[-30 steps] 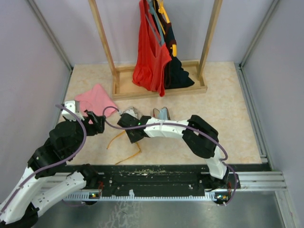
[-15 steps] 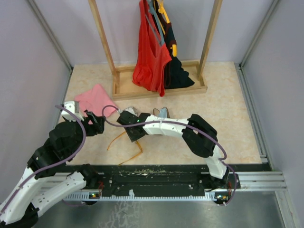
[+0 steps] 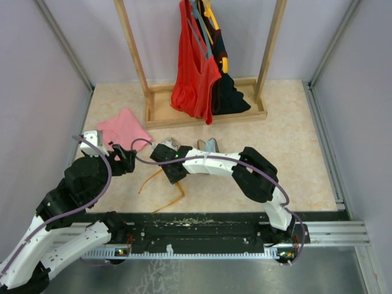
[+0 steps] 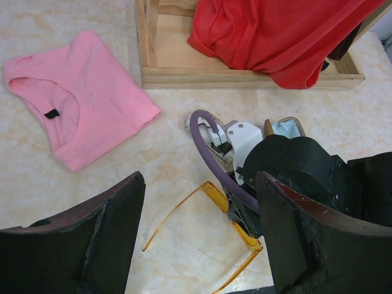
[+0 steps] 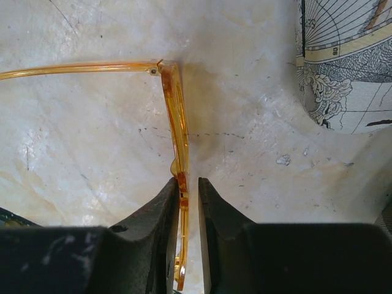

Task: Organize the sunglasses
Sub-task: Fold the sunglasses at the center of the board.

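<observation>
The sunglasses, thin and orange-framed, lie flat on the pale marbled counter on the near side of the wooden clothes rack, between its base and the robot. One slim arm of the sunglasses is swung out from its hinge across the counter.

The main risk is a poor hold. The right gripper stands over the front of the frame, near its middle, with its jaws drawn almost together and the rim running up between them. The rim sits against one finger while a sliver of counter shows beside the other, so whether the gripper truly pinches the frame cannot be told. A grip this narrow, on so thin and slick a rim, would likely let the sunglasses pivot, droop or slide out on a lift. The open arm could also drag or catch on the counter.

A rounded case with an old-map print lies just beside the right gripper, on its rack side, and could be knocked by a careless swing.

The left gripper hangs wide open and empty, farther from the rack than the pink shirt.
</observation>
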Controlling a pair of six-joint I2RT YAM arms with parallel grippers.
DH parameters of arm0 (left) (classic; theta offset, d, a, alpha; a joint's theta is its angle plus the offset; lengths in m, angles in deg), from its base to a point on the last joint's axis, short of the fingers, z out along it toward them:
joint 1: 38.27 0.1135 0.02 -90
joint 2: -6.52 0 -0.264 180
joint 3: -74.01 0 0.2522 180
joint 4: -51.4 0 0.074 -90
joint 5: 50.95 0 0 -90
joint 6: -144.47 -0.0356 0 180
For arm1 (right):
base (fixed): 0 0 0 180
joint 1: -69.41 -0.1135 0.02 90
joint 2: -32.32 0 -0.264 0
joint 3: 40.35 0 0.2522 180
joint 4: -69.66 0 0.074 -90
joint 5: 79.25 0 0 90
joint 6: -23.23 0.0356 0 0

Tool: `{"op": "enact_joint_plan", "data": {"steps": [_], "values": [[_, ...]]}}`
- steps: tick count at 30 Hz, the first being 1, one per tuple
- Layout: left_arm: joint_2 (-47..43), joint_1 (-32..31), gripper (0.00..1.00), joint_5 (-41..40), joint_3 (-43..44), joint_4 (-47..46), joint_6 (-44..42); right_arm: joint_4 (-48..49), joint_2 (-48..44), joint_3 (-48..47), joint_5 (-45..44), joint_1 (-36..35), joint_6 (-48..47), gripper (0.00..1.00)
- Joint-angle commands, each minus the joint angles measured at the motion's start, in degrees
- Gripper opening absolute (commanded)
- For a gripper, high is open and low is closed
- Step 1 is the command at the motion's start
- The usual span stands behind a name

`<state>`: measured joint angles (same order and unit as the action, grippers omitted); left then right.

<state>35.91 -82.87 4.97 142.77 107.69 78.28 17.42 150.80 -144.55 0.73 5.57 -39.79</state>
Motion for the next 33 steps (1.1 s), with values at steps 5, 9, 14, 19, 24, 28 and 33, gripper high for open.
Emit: {"op": "enact_joint_plan", "data": {"steps": [5, 9, 14, 19, 24, 28, 33], "values": [[-0.73, 0.22, 0.79, -0.17, -0.29, 0.17, 0.39, 1.0, -0.67, -2.61, -0.83, 0.29, -0.65, 0.05], [-0.69, 0.24, 0.79, 0.3, 0.52, 0.24, 0.22, 4.4, -6.35, 1.75, -1.75, 0.29, 0.47, 0.0], [1.06, 0.21, 0.78, 4.22, 2.32, -1.21, -2.63, 15.87, -18.63, 15.91, -6.18, 0.29, 6.6, 0.0], [7.48, 0.22, 0.78, 9.62, 4.94, -0.53, -3.68, 23.87, -34.9, 30.65, -15.87, 0.29, 15.97, 0.0], [10.68, 0.26, 0.74, 16.33, 4.38, -5.25, -3.54, 19.58, -49.13, 38.04, -30.84, 0.36, 22.95, 0.0], [13.43, 0.02, 0.71, 19.72, 4.27, -8.43, -2.87, 8.9, -53.84, 38.59, -38.34, 2.31, 27.62, 0.0], [16.62, -2.16, 0.68, 20.63, 2.97, -11.02, -1.79, 10.74, -57.92, 41.91, -29.02, 14.13, 22.84, 0.0]]}}
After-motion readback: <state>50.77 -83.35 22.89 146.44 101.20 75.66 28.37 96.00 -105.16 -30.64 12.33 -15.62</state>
